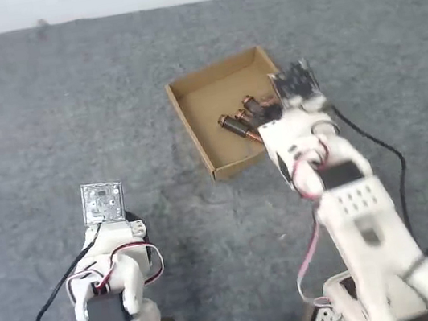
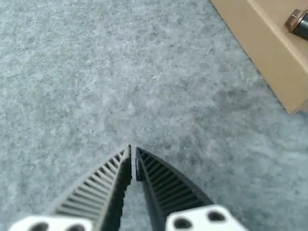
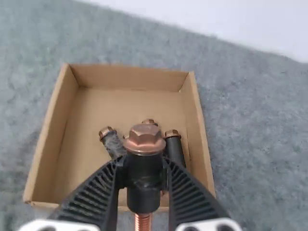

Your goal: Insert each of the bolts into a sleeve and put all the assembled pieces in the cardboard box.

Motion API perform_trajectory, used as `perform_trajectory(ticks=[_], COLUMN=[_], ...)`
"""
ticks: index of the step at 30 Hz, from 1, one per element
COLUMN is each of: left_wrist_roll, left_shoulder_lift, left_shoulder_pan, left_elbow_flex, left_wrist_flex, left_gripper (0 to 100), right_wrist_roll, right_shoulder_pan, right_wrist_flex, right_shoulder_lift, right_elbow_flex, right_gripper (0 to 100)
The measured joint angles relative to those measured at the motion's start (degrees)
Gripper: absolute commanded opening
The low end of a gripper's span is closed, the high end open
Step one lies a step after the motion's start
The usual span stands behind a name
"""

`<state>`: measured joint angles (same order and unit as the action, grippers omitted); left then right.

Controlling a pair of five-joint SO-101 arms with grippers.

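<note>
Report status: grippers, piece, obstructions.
Right gripper shut on assembled piece, over cardboard box. Left gripper shut, empty, over carpet. Other pieces lie in box; nothing blocks the drop.

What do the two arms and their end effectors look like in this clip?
The left arm and right arm are white plastic with black motors and looping red-and-white cables. The left end effector and right end effector have black ribbed tapering fingers on white mounts.
</note>
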<state>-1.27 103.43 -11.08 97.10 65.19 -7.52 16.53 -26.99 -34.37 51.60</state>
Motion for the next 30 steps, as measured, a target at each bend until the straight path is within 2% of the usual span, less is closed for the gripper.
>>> perform_trajectory(ticks=[11, 17, 21, 24, 30], left_wrist_roll=[0.00, 0.00, 0.00, 0.00, 0.00], left_shoulder_lift=[0.00, 0.00, 0.00, 0.00, 0.00], left_shoulder_pan=[0.00, 0.00, 0.00, 0.00, 0.00], left_elbow_flex=[0.00, 0.00, 0.00, 0.00, 0.00], left_wrist_flex=[0.00, 0.00, 0.00, 0.00, 0.00], left_gripper=[1, 1, 1, 1, 1], right_wrist_roll=[-1.14, -4.13, -4.92, -5.10, -5.10], right_shoulder_pan=[-4.22, -5.71, -5.54, -5.63, -7.47], right_wrist_flex=[-4.04, -9.23, -13.45, -14.86, -17.49], right_shoulder_lift=[34.99, 51.43, 57.85, 59.16, 59.25], right_elbow_flex=[-29.89, -44.40, -52.57, -55.21, -55.65], right_gripper=[1.3, 13.9, 9.0, 0.0, 0.6])
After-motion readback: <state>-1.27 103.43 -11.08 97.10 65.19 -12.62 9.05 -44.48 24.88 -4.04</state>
